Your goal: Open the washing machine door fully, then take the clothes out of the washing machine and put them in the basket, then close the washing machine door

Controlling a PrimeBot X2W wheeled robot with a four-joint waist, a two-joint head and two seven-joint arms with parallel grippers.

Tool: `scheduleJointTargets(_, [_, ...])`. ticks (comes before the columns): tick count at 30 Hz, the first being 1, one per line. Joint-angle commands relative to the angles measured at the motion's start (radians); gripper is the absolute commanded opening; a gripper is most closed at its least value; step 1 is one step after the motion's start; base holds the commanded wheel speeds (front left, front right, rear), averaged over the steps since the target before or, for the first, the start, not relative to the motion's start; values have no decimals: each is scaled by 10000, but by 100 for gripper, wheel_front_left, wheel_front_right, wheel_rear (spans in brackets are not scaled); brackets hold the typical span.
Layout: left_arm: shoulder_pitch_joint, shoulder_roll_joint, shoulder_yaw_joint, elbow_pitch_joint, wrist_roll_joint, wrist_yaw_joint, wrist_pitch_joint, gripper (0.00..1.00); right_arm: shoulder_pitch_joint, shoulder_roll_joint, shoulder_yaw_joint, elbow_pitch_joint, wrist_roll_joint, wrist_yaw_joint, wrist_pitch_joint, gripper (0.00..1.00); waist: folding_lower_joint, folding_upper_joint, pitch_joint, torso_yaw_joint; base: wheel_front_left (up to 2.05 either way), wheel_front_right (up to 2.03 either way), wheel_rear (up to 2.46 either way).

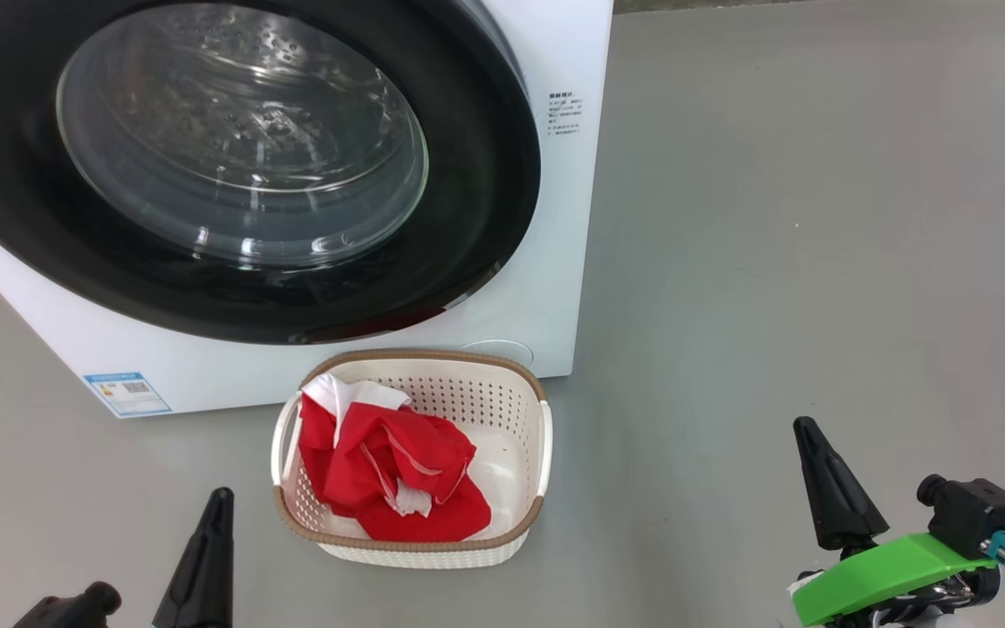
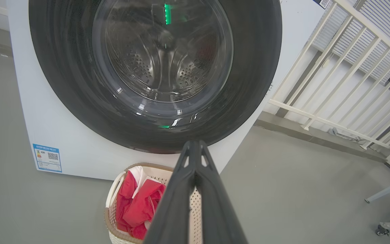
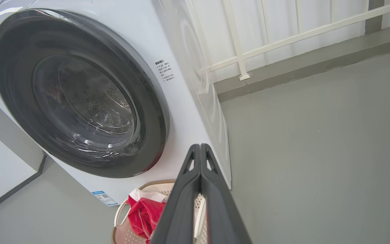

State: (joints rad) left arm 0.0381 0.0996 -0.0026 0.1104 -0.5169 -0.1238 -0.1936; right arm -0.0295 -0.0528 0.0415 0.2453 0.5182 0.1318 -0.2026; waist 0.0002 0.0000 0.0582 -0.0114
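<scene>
You are seeing the job seemingly done: the glossy black-ringed round glass door point(image 1: 241, 166) is sitting shut on the big white washing machine point(image 1: 555, 227). The bright red fabric clothes point(image 1: 389, 471) are lying in the cream perforated plastic basket point(image 1: 502, 394) on the floor just before it. The left end effector point(image 2: 195, 149) and right end effector point(image 3: 200, 149) are resting clenched, empty.

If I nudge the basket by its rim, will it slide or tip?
Probably slides: the basket looks like light perforated plastic, low and wide. The clothes heap toward its left side, so it may swivel.
</scene>
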Motion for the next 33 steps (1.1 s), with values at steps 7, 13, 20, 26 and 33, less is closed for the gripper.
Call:
scheduleJointTargets(7, [-437, 72, 142, -68, -1011, -18, 206, 0, -364, -135, -110, -216, 1159, -3, 196, 0, -1, 0, -43, 9, 0, 0, 0])
scheduleJointTargets(13, [-497, 61, 172, 15, -1667, -21, 359, 0, -387, -155, -159, -206, 1811, -3, 350, 0, -1, 0, -75, 16, 0, 0, 0])
scheduleJointTargets(20, [-568, 45, 211, 115, -2430, -25, 541, 0, -415, -175, -222, -193, 2569, -4, 534, 0, -1, 0, -112, 24, 0, 0, 0])
scheduleJointTargets(26, [-631, 29, 249, 203, -3084, -28, 701, 0, -438, -189, -281, -182, 3217, -4, 696, 0, -1, 0, -145, 30, 0, 0, 0])
scheduleJointTargets(33, [-704, 7, 296, 307, -3843, -32, 891, 0, -467, -201, -353, -168, 3969, -5, 888, 0, -1, 0, -182, 38, 0, 0, 0])
